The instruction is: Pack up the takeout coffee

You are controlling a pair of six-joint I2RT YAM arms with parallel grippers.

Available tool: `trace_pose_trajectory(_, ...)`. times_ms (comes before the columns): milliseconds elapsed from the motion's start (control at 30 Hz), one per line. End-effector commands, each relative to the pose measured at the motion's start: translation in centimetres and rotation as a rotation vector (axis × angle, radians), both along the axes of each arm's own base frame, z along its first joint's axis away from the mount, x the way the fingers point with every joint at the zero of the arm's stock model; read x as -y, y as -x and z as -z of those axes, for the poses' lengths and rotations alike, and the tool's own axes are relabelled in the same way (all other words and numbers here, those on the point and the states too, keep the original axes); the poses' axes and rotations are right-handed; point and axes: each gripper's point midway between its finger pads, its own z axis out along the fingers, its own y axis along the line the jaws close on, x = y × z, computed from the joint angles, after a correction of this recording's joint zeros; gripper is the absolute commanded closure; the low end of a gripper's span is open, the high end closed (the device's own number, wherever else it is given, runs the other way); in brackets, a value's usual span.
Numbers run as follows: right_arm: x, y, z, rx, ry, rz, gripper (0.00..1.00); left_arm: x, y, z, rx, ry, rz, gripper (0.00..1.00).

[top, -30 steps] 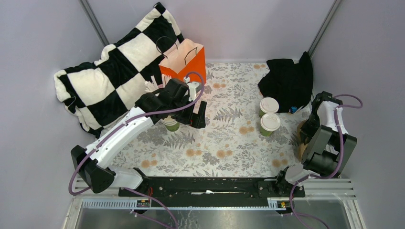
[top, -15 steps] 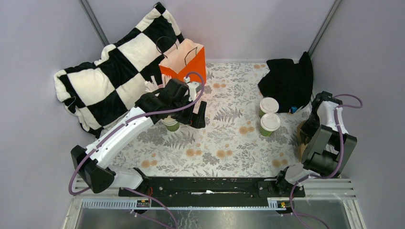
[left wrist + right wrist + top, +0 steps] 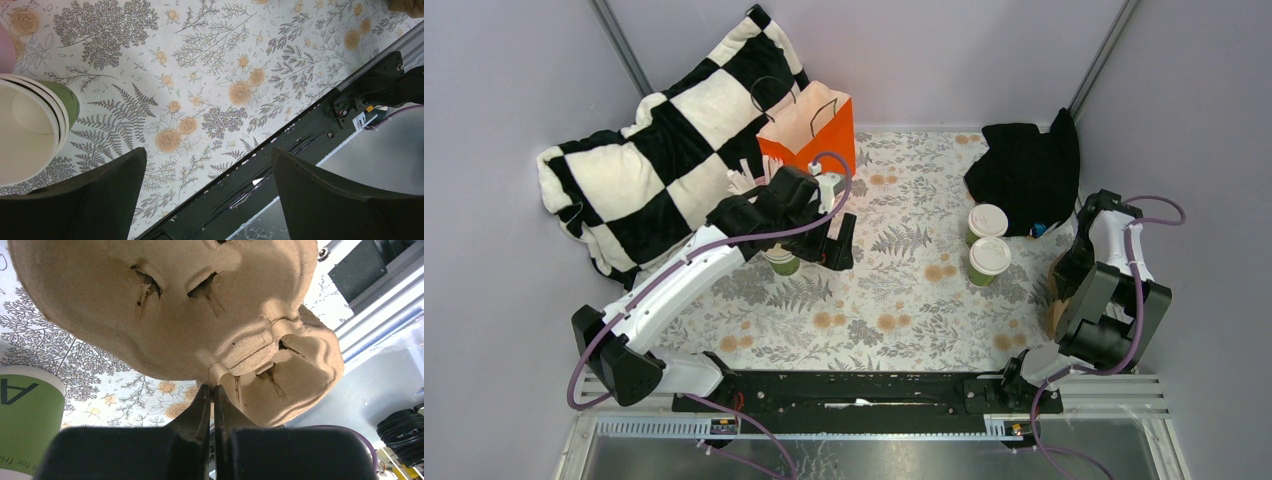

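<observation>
Right gripper (image 3: 212,396) clenched on the thin rim of a brown pulp carrier (image 3: 165,305), jaws pressed together with only that edge between them. The carrier fills most of the right wrist view. From above only a brown sliver of it shows, tucked under the folded right arm at the table's (image 3: 894,300) right edge.

The takeout coffee stands just left of that arm: the near lidded cup (image 3: 990,257) and the far lidded cup (image 3: 988,222), upright, white lids on, side by side and close to touching, both clear of the carrier. The green wall of one of them shows at the lower left of the right wrist view.

Left gripper (image 3: 207,155) released, jaws spread wide above the floral tabletop with bare cloth between them. A cup stack (image 3: 30,135) of lidless green cups sits just beside its left finger, apart from it. The rim of a pink cup (image 3: 4,47) shows at the frame edge beyond.

The left arm reaches diagonally across the table's left half. An orange bag (image 3: 809,135) stands open at the far edge behind it, against a black-and-white checked blanket (image 3: 649,170). A black cloth (image 3: 1027,170) is heaped in the far right corner, just behind the far lidded cup.
</observation>
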Motion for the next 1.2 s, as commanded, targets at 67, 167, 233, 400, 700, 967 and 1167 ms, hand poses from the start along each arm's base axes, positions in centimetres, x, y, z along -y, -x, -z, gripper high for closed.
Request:
trace_pose_trajectory(67, 0.9, 0.3, -3.4, 0.037, 0.074, 0.031, 1.0, -0.1, -0.3, -1.3, 0.057, 0.029, 0.003, 0.01)
trace_pose_trajectory(167, 1.0, 0.3, -3.7, 0.044, 0.085, 0.035, 1.0, -0.1, -0.2, -1.4, 0.058, 0.032, 0.004, 0.01)
trace_pose_trajectory(233, 1.0, 0.3, -4.1, 0.041, 0.088, 0.032, 1.0, -0.2, -0.2, -1.4, 0.057, 0.032, 0.004, 0.01)
trace_pose_trajectory(400, 1.5, 0.4, -5.1, 0.061, 0.125, 0.035, 1.0, 0.1, -0.2, -1.6, 0.057, 0.043, 0.009, 0.01)
trace_pose_trajectory(700, 3.0, 1.0, -7.3, 0.03, 0.227, 0.057, 1.0, 0.5, 0.1, -2.1, 0.053, 0.061, 0.018, 0.01)
trace_pose_trajectory(967, -0.8, -5.5, -13.9, 0.287, 0.196, -0.197, 1.0, 0.5, -0.6, -4.5, 0.097, 0.088, -0.014, 0.01)
trace_pose_trajectory(1167, -6.9, -9.8, -18.5, 0.489, 0.135, -0.44, 1.0, -2.1, -5.5, -8.5, 0.137, 0.13, -0.249, 0.01)
